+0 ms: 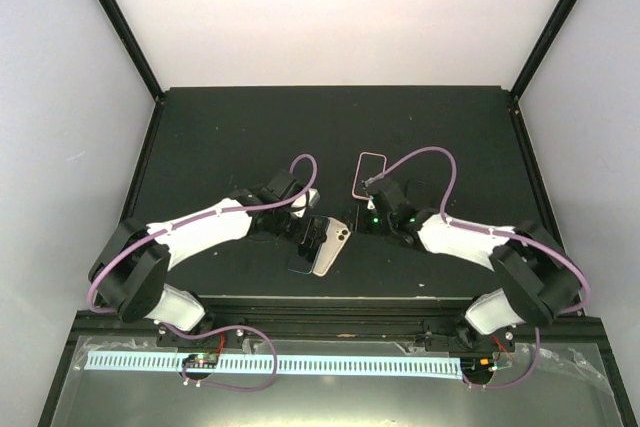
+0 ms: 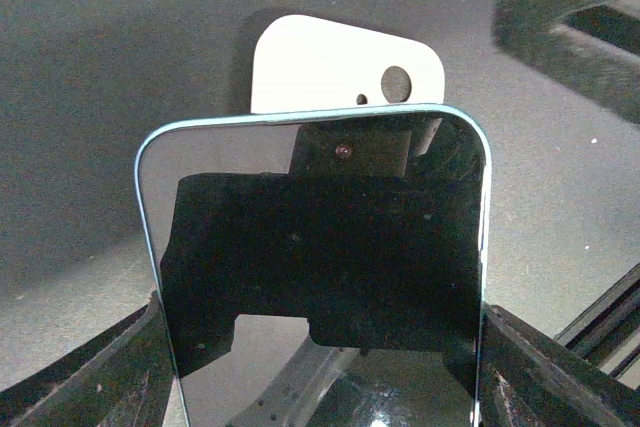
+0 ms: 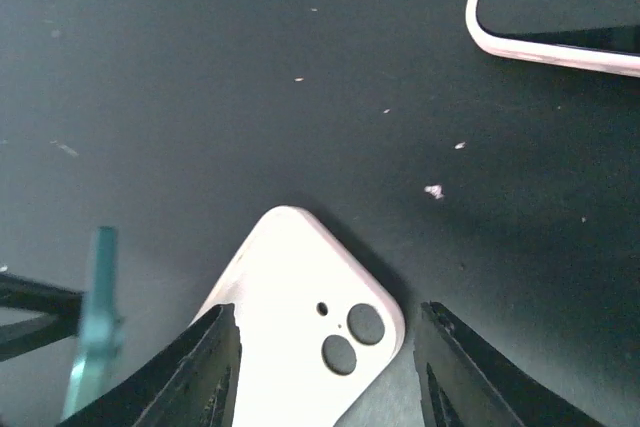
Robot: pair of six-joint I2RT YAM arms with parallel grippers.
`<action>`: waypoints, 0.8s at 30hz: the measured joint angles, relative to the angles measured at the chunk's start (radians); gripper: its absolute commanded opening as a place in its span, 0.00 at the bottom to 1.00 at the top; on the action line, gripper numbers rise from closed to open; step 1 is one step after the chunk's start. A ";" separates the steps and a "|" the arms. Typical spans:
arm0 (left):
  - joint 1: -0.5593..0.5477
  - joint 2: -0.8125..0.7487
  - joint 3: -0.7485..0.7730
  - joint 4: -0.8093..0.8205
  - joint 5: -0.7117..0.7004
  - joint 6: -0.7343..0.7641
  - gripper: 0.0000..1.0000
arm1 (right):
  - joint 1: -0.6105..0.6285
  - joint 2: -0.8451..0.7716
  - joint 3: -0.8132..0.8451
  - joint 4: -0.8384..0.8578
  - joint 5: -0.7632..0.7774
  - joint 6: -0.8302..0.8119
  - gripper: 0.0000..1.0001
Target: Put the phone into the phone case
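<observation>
My left gripper is shut on the phone, gripping its two long sides. The phone has a black screen and a light blue rim and is held just above the table, in front of the arm bases. The white phone case lies flat right beside and partly under it, camera holes showing. My right gripper is open, its fingers on either side of the case's camera-hole end. The phone's blue edge shows at the left of the right wrist view.
A second phone with a pink rim lies screen up just beyond the right gripper. The right gripper's black finger shows at the top right of the left wrist view. The black table has raised edges and white walls behind.
</observation>
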 measured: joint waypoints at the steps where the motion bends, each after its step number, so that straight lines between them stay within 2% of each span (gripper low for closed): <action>1: -0.003 0.000 0.000 0.003 0.002 -0.005 0.57 | -0.003 -0.027 -0.006 -0.006 0.001 -0.001 0.50; 8: -0.034 0.041 0.018 0.045 0.010 -0.026 0.57 | -0.003 -0.267 -0.124 -0.051 0.011 0.014 0.50; 17: -0.058 0.172 0.059 0.090 0.019 -0.017 0.59 | -0.002 -0.467 -0.272 -0.075 -0.016 0.081 0.52; 19: -0.060 0.196 0.072 0.095 0.019 -0.008 0.63 | -0.003 -0.490 -0.281 -0.081 -0.018 0.090 0.52; 24: -0.060 0.210 0.087 0.101 0.016 0.012 0.81 | -0.003 -0.497 -0.282 -0.084 -0.021 0.101 0.53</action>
